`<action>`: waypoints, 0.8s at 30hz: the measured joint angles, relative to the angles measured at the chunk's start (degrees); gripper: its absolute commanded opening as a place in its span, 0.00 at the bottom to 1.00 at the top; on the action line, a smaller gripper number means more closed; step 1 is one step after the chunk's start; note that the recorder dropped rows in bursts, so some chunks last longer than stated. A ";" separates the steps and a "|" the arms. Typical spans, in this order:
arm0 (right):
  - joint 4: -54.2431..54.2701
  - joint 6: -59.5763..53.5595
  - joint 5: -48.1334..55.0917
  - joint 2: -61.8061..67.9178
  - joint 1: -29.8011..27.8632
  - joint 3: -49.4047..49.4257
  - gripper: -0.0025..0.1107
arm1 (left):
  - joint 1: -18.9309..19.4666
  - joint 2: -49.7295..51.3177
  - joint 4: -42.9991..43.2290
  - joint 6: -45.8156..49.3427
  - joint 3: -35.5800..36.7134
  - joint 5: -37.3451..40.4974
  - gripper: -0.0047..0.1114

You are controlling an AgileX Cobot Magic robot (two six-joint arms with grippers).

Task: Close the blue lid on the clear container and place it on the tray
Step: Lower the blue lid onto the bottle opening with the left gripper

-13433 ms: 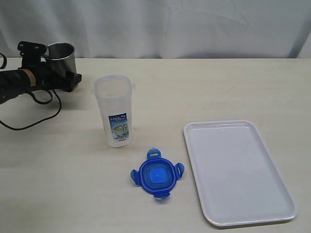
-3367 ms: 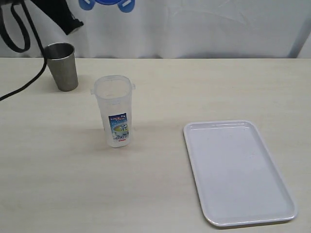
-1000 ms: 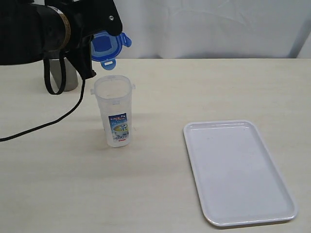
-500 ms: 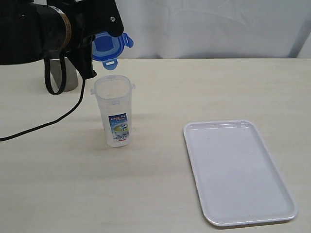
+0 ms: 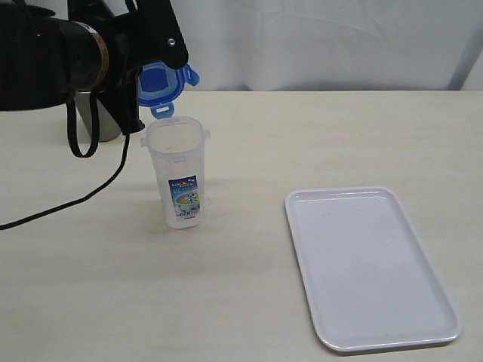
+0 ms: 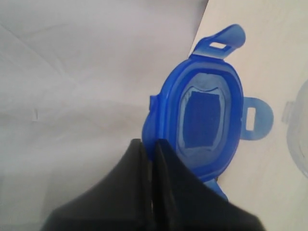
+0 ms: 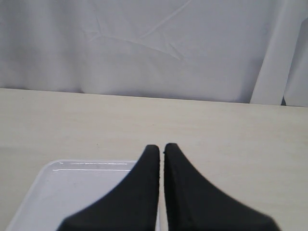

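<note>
blue lid held up over the open container
my left fingers (image 6: 146, 153) pinch the blue lid (image 6: 204, 115) by its rim, tilted; the clear container (image 5: 177, 170) stands on the counter (image 5: 302, 136) just below them. my right fingers (image 7: 153, 160) are closed and empty, short of the tray (image 5: 370, 268).

Setting: robot test station, laboratory type. Evidence: plain pale wood-grain bench (image 5: 302, 136); hung white cloth backdrop (image 5: 317, 38) closing off the rear; black robot arm (image 5: 45, 60) with loose cable (image 5: 123, 154) trailing across the bench. Contents sparse and staged: one tray (image 5: 362, 264), one clear container (image 5: 177, 173), set well apart.
</note>
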 measured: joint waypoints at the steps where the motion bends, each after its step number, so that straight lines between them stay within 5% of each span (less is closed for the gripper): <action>1: 0.00 0.00 0.00 0.00 0.00 0.00 0.06 | -0.36 0.00 0.00 0.00 0.00 0.73 0.04; 24: 0.00 0.00 0.00 0.00 0.00 0.00 0.06 | -6.56 0.00 2.88 0.22 0.00 6.77 0.04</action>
